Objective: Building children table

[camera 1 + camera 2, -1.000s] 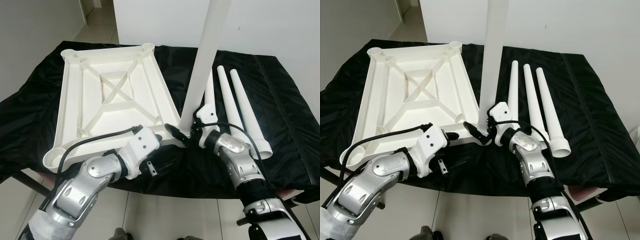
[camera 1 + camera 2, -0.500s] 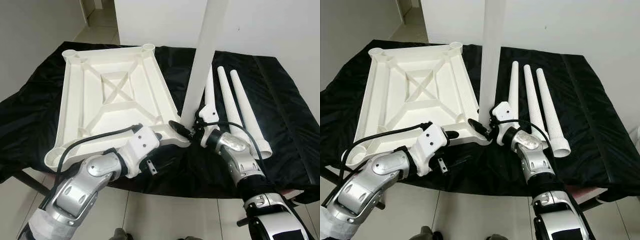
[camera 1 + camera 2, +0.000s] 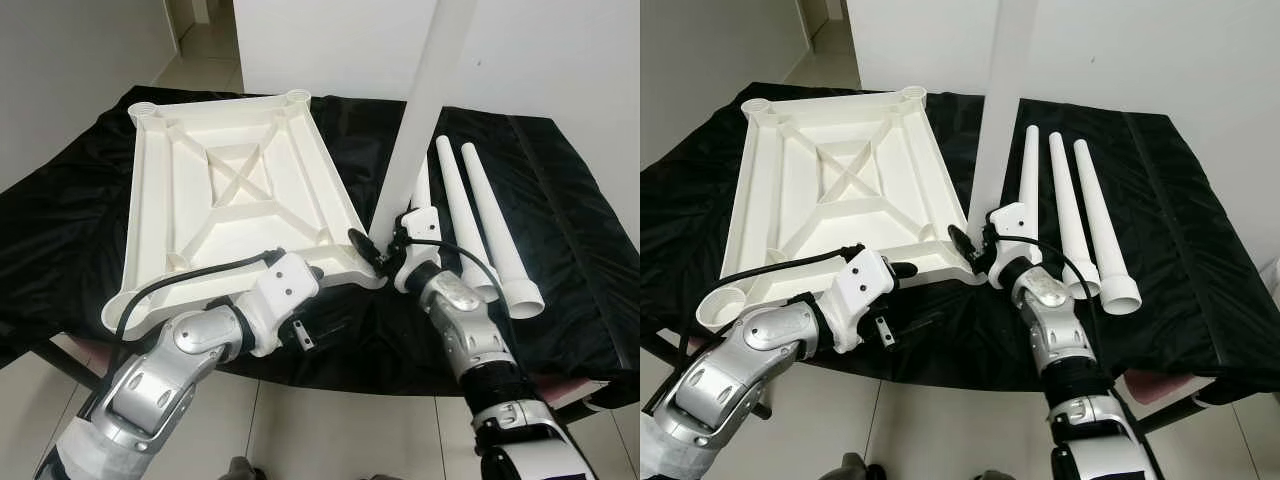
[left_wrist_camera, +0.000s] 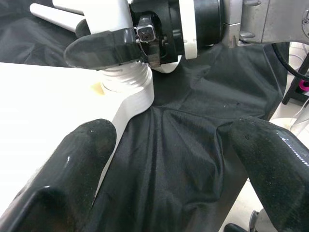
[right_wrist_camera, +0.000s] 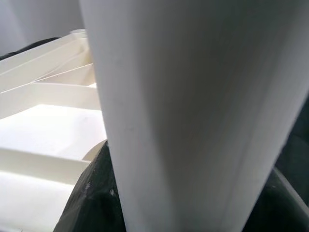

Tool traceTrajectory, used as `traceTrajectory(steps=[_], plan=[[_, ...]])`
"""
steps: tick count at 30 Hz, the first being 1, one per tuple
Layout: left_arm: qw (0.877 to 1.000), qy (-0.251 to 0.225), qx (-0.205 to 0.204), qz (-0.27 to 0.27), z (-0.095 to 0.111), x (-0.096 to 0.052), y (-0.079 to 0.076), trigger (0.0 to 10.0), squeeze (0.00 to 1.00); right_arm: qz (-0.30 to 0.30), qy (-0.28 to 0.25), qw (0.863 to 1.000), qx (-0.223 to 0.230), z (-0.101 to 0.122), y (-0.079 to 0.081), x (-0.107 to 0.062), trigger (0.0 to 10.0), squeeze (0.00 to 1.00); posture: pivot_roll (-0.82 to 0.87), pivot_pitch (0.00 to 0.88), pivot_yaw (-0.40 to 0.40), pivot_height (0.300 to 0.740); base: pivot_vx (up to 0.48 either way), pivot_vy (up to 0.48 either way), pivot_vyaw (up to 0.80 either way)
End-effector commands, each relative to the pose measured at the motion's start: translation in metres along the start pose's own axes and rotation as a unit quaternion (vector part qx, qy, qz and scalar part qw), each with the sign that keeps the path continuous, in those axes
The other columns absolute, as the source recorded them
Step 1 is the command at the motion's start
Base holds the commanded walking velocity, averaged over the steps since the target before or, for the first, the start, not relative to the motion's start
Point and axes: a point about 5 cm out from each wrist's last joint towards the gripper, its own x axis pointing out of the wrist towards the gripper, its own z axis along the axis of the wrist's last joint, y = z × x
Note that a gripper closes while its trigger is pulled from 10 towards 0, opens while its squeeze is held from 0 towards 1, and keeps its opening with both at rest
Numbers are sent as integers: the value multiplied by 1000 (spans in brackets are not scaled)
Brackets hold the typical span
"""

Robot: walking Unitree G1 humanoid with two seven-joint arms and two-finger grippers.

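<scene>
A white plastic table top [image 3: 230, 190] lies upside down on a black cloth. At its near right corner socket [image 4: 128, 84], my right gripper [image 3: 377, 255] is shut on a long white table leg [image 3: 425, 100]. The leg stands nearly upright with its top leaning to the right, and its base sits at the socket. In the right wrist view the leg [image 5: 193, 106] sits between the dark fingers [image 5: 96, 198]. My left gripper [image 4: 164, 159] is open low over the cloth just in front of that corner, holding nothing. Its fingers [image 4: 72, 169] are spread wide.
Three more white legs [image 3: 1080, 215] lie side by side on the cloth to the right of the table top. The black-covered table [image 3: 570, 230] ends close to my arms, with tiled floor [image 3: 330, 430] below. A white wall [image 3: 1160, 50] stands behind.
The right gripper has carried the leg's base slightly further from me at the corner, and its top leans more to the right. The table top has slid a little to the right. The left gripper stays put.
</scene>
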Motion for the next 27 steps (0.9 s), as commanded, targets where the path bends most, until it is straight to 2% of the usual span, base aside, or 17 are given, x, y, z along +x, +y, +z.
traceTrajectory(steps=[1,5,10,11,13,14,19,23,24,26,27], plan=[[1000,1,3,-21,-1,-2,-3,10000,0,-54,39,998,16,-18,-1,-10,10000,0,-103,68,24,740,0,0,0],[1000,3,3,-21,-2,-3,-4,10000,0,-92,37,994,41,-18,12,-11,10000,0,-103,77,23,740,0,0,0],[1000,3,1,-22,-2,-3,-5,10000,0,-125,29,990,51,-15,25,-12,10000,0,-102,81,23,740,0,0,0],[1000,3,0,-23,-2,-4,-6,10000,0,-154,27,985,65,-13,35,-13,10000,0,-100,82,22,740,0,0,0],[1000,3,0,-23,-2,-4,-6,10000,0,-154,27,985,65,-13,35,-13,10000,0,-100,82,22,740,0,0,0],[1000,2,-1,-23,-1,-4,-7,10000,0,-180,26,980,75,-11,42,-14,10000,0,-100,87,24,740,0,0,0],[1000,2,-5,-21,-2,-5,-7,10000,0,-192,25,979,69,-10,45,-16,10000,0,-101,86,27,740,0,0,0],[1000,4,0,-23,-2,-4,-6,10000,0,-196,19,978,74,-8,38,-18,10000,0,-102,88,26,740,0,0,0],[1000,4,-1,-22,-2,-4,-6,10000,0,-197,12,978,65,-6,35,-19,10000,682,-105,89,29,740,0,0,0],[1000,4,-1,-22,-2,-4,-6,10000,0,-198,7,978,59,-4,34,-19,10000,682,-105,89,29,740,0,0,0],[1000,3,-2,-22,-2,-4,-5,10000,0,-194,0,979,56,-1,31,-20,10000,1000,-107,94,31,740,0,0,0]])
